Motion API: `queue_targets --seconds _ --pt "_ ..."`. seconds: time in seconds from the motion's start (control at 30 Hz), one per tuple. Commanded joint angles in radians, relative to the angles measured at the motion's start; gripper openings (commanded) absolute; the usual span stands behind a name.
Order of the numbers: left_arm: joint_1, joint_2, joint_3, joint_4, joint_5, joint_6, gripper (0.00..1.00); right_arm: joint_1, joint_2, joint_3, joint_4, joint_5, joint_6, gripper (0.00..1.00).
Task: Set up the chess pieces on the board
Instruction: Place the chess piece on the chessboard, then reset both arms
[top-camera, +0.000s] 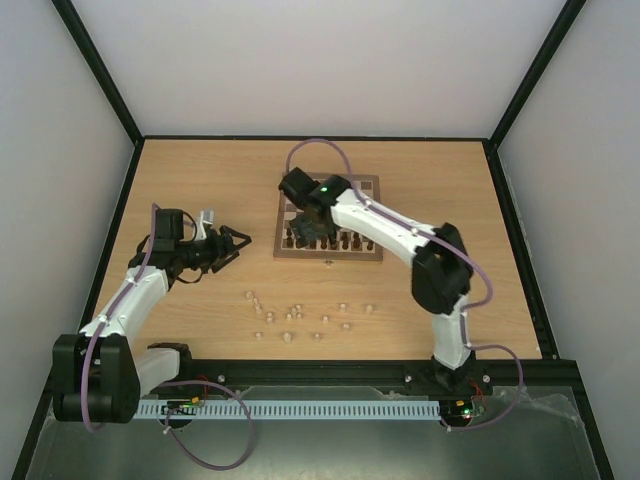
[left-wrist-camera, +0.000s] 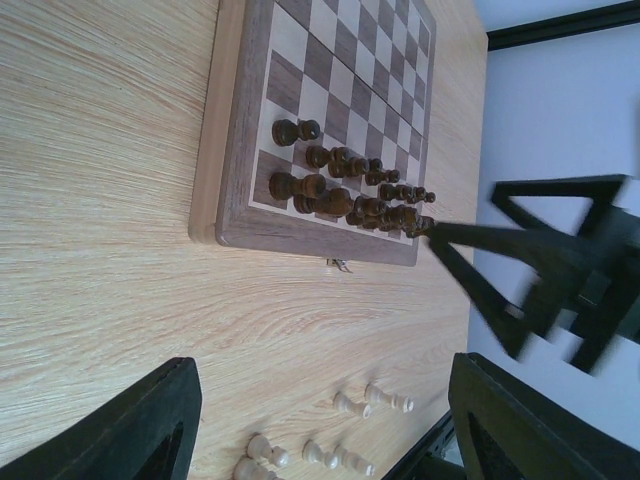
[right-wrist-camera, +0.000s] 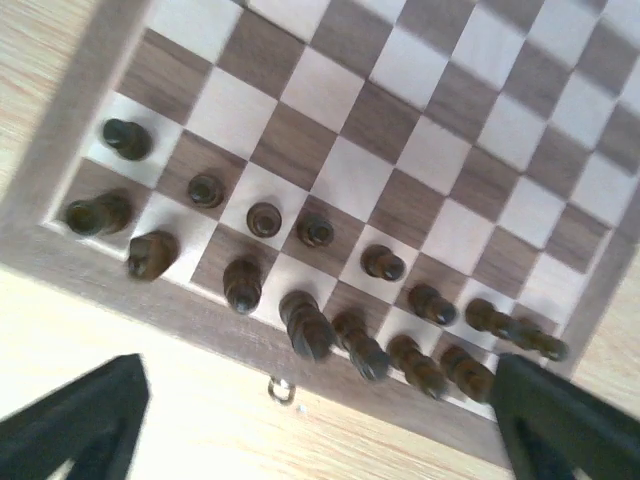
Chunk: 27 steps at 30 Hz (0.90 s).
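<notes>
The light wood table (top-camera: 200, 180) carries the board (left-wrist-camera: 340, 90) toward its far side. The right gripper (top-camera: 308, 233) hangs over the board's near left corner, its jaws spread wide with nothing between them. The left gripper (top-camera: 235, 243) sits above the table to the left of the board, near its front corner, jaws also spread and empty. The dark chess pieces (right-wrist-camera: 310, 330) fill the two rows along the board's near edge. The wrist view is blurred, so a few may be leaning. The pale chess pieces (top-camera: 300, 315) lie scattered on the table on the near side of the board, apart from it, several tipped on their sides.
</notes>
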Motion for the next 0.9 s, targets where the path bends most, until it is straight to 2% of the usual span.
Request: queue_targets --seconds 0.0,0.1,0.17,0.2,0.43,0.7,0.87 --pt "0.006 -0.019 0.015 0.001 -0.015 0.008 0.71 -0.003 -0.248 -0.108 0.127 -0.026 0.008 0.99" --pt "0.006 -0.029 0.037 -0.013 -0.04 0.021 0.77 -0.003 -0.386 -0.208 0.206 -0.055 0.015 0.99" --pt "0.006 -0.044 0.044 -0.02 -0.058 0.027 0.98 -0.003 -0.47 -0.278 0.238 -0.058 0.035 0.99" --pt "0.006 -0.051 0.047 -0.025 -0.065 0.029 0.99 -0.003 -0.521 -0.326 0.267 -0.059 0.043 0.99" --pt "0.004 -0.12 0.058 -0.066 -0.14 0.044 1.0 -0.003 -0.879 -0.649 0.415 -0.029 0.091 0.99" --pt "-0.014 -0.252 0.068 -0.118 -0.281 0.056 1.0 -0.003 -1.086 -0.842 0.449 0.025 0.136 0.99" --pt "-0.021 -0.302 0.059 -0.144 -0.291 0.038 0.99 -0.002 -1.151 -0.884 0.438 0.035 0.151 0.99"
